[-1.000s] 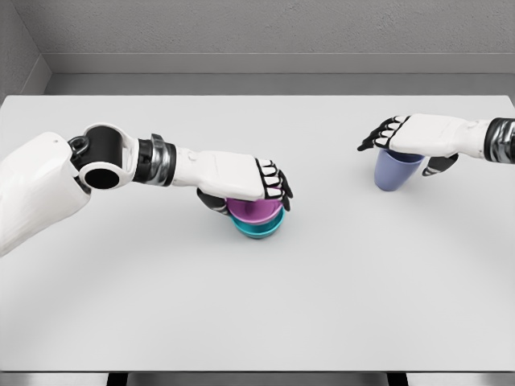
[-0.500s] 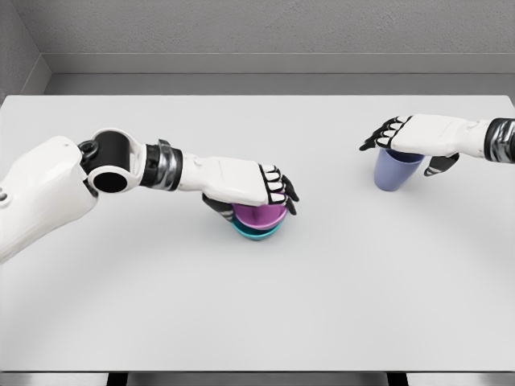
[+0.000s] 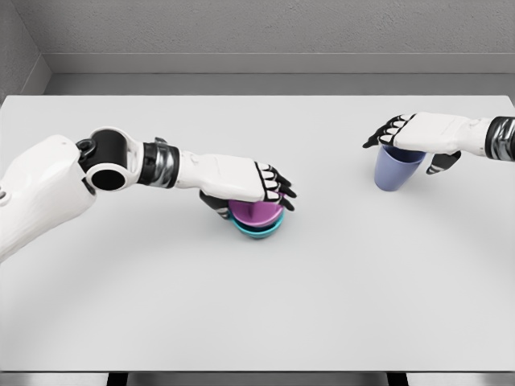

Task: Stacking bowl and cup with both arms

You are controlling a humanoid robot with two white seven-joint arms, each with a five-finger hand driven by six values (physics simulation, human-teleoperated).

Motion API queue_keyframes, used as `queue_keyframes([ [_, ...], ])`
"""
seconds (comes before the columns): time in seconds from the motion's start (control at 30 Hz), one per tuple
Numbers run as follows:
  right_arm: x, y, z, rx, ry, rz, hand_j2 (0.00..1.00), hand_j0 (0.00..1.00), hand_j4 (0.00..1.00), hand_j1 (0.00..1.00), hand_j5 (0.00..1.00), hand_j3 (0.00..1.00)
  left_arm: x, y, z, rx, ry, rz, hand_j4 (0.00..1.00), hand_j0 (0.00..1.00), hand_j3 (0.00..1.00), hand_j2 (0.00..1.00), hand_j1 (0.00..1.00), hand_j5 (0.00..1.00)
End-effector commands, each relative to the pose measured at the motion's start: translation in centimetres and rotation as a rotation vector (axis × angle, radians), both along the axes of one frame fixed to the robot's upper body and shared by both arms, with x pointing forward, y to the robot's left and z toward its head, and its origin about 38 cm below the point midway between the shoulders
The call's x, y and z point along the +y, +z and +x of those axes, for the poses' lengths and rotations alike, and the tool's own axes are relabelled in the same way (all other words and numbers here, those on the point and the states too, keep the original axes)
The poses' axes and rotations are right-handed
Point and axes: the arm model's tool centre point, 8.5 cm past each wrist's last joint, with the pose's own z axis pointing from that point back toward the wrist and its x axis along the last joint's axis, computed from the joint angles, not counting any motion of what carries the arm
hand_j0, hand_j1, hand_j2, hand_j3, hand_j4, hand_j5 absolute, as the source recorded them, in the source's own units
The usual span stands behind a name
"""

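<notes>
**Two hands at bowl stack and cup on a white table**

Head view. A white table (image 3: pixel 257 305) fills most of the field, with a grey wall (image 3: pixel 257 28) beyond its far edge at 12 o'clock.

Left arm: it enters from 9 o'clock and reaches toward the centre. The left hand (image 3: pixel 241 183) lies palm-down over a purple bowl (image 3: pixel 256 213), its fingers (image 3: pixel 273 189) reaching over the far right rim and the thumb below at the bowl's left side, so the hand grasps the bowl. The purple bowl sits nested inside a teal bowl (image 3: pixel 259 230), of which only the lower rim and base show at 6 o'clock of the purple one. The teal bowl rests on the table just left of centre.

Right arm: it enters from 3 o'clock. The right hand (image 3: pixel 422 137) lies over the top of a blue cup (image 3: pixel 396 169), fingers stretched past the rim toward 9 o'clock and the thumb at the cup's right side; whether it grips the cup cannot be told. The cup stands upright on the table at about 2 o'clock, well apart from the bowls.
</notes>
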Motion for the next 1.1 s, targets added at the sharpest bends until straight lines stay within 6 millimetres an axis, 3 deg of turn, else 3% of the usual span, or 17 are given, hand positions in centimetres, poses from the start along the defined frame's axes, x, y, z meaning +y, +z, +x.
queue_keyframes([
  [0.0, -0.1, 0.0, 0.0, 0.0, -0.004, 0.003, 1.0, 1.0, 1.0, 1.0, 1.0, 1.0, 0.1, 0.1, -0.1, -0.001, 0.0, 0.0, 1.0, 1.0, 1.0, 1.0, 1.0, 1.0],
  [0.4, 0.0, 0.1, 0.1, -0.001, -0.003, 0.005, 1.0, 1.0, 1.0, 1.0, 1.0, 1.0, 0.4, 0.5, 0.1, 0.008, 0.007, -0.014, 1.0, 1.0, 1.0, 1.0, 1.0, 1.0],
  [0.47, 0.0, 0.1, 0.1, -0.001, -0.003, 0.005, 1.0, 1.0, 1.0, 1.0, 1.0, 1.0, 2.2, 0.9, 0.3, 0.029, 0.041, -0.025, 1.0, 1.0, 1.0, 1.0, 1.0, 1.0],
  [0.63, 0.1, 0.0, 0.1, 0.0, -0.001, 0.003, 1.0, 1.0, 1.0, 1.0, 1.0, 1.0, 12.7, 5.7, 2.0, 0.024, 0.258, -0.072, 1.0, 1.0, 1.0, 1.0, 1.0, 1.0],
  [0.73, 0.1, -0.1, 0.1, 0.0, -0.001, 0.0, 1.0, 1.0, 1.0, 1.0, 1.0, 1.0, 16.9, 5.6, 3.5, 0.026, 0.384, -0.054, 1.0, 1.0, 1.0, 1.0, 1.0, 1.0],
  [0.93, 0.2, -0.2, 0.1, -0.005, 0.001, -0.019, 0.98, 0.98, 0.98, 0.98, 0.98, 0.98, 18.3, 5.2, 4.1, 0.036, 0.435, -0.052, 1.0, 1.0, 1.0, 1.0, 1.0, 1.0],
  [1.03, 0.3, -0.2, 0.1, -0.004, 0.002, -0.017, 0.7, 0.7, 0.7, 0.7, 0.7, 0.7, 18.1, 5.1, 4.1, 0.038, 0.43, -0.051, 1.0, 1.0, 1.0, 1.0, 1.0, 1.0],
  [1.07, 0.3, -0.2, 0.1, -0.004, 0.002, -0.017, 0.67, 0.67, 0.67, 0.67, 0.67, 0.67, 18.2, 5.1, 4.1, 0.038, 0.432, -0.05, 1.0, 1.0, 1.0, 1.0, 1.0, 1.0],
])
